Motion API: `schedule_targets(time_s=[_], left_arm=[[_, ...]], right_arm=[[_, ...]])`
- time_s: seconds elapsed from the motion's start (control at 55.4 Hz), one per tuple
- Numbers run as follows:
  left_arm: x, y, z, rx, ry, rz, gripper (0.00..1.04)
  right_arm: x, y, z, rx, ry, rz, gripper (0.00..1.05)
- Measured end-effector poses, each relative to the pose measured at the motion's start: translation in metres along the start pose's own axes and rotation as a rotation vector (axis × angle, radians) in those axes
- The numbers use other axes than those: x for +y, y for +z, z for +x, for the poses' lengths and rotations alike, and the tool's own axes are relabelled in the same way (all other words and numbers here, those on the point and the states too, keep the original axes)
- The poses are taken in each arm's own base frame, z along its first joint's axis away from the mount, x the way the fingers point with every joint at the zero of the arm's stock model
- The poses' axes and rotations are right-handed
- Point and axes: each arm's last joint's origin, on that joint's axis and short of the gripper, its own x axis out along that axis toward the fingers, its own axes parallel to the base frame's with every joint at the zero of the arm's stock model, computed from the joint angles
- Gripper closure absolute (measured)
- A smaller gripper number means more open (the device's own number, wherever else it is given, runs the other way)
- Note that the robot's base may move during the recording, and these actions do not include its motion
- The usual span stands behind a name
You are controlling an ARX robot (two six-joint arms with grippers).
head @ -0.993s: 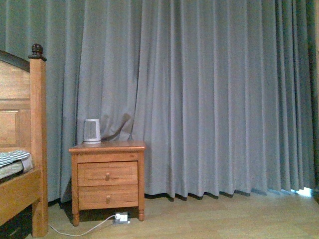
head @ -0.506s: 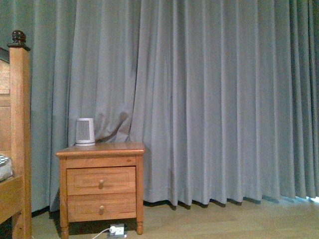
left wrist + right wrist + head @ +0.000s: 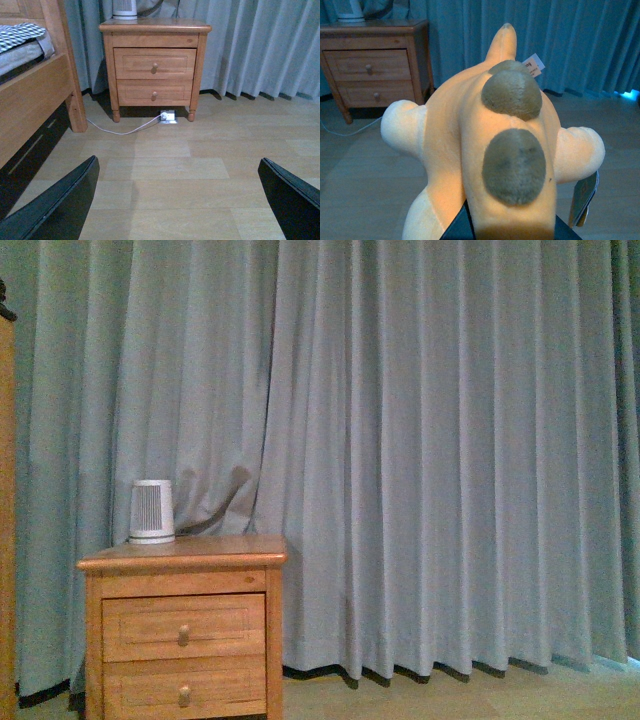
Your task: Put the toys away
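Observation:
The orange-yellow plush animal (image 3: 490, 150) fills the right wrist view, with two grey-brown patches on its back, stubby pale limbs and paper tags. My right gripper (image 3: 510, 227) is shut on the plush, its dark fingers (image 3: 460, 227) pinching it from both sides, held above the wooden floor. My left gripper (image 3: 185, 200) is open and empty, its black fingers (image 3: 60, 205) spread wide over the bare floor. Neither gripper nor the plush shows in the front view.
A wooden nightstand (image 3: 180, 630) with two drawers stands against grey curtains (image 3: 420, 440), a small white device (image 3: 151, 511) on top. In the left wrist view the nightstand (image 3: 154, 65), a bed frame (image 3: 35, 95), a white cable and a power strip (image 3: 167, 116) lie ahead.
The front view has shifted right and closer: the nightstand slid left and lower, and the bed post has nearly left the picture.

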Motion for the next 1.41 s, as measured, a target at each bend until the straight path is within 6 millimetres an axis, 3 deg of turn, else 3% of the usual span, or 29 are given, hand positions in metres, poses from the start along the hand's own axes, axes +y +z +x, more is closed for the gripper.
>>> schedule_targets(time_s=[1.409], left_arm=[[0.0000, 0.0000, 0.0000, 0.000, 0.000, 0.000, 0.06]], right_arm=[[0.0000, 0.0000, 0.0000, 0.000, 0.000, 0.000, 0.98]])
